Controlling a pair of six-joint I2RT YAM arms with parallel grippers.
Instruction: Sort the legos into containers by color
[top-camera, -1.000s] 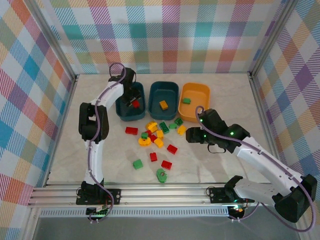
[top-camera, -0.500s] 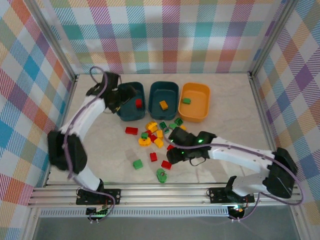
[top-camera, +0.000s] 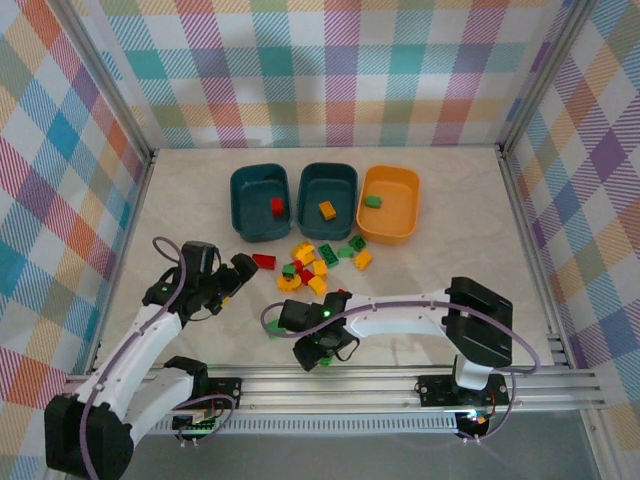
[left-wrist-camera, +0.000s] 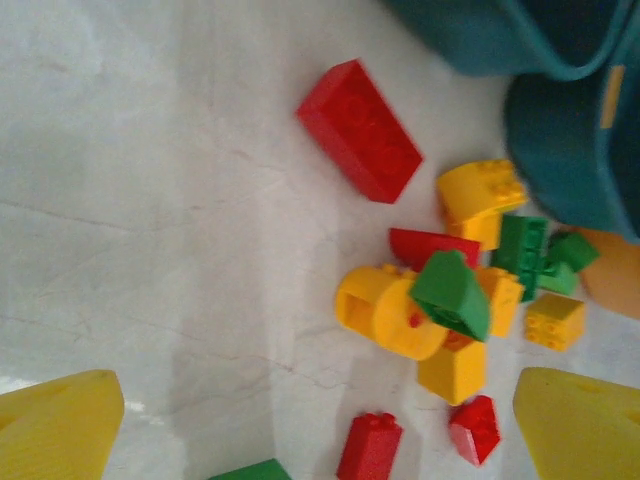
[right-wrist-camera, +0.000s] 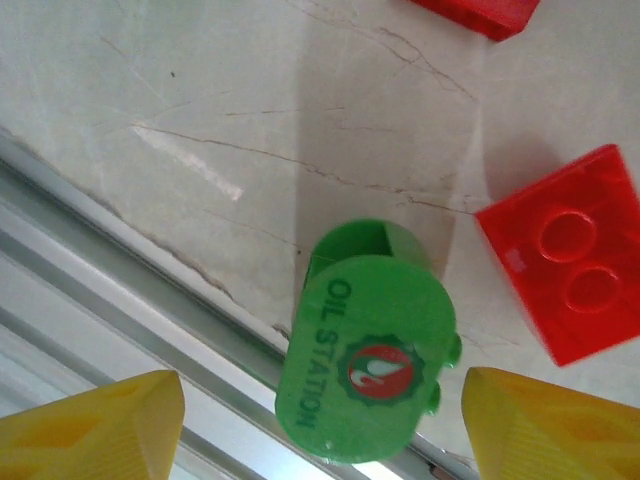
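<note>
Marble tabletop (top-camera: 450, 210) bears most legos (top-camera: 310, 268) loose near the middle teal tub (top-camera: 338, 182); three sit in containers (top-camera: 250, 185), so sorting seems barely begun. Both gape empty: left gripper (left-wrist-camera: 315, 435), right gripper (right-wrist-camera: 322, 425) over a green oil-station piece (right-wrist-camera: 365, 345).

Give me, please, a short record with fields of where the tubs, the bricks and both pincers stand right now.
left teal tub: one red brick inside
middle teal tub: one yellow brick inside
orange tub: one green brick inside
loose pile: red, yellow and green bricks on the table, in front of the tubs
left pincer: open, empty, beside the pile
right pincer: open, straddling the green oil-station piece near the front rail
</note>
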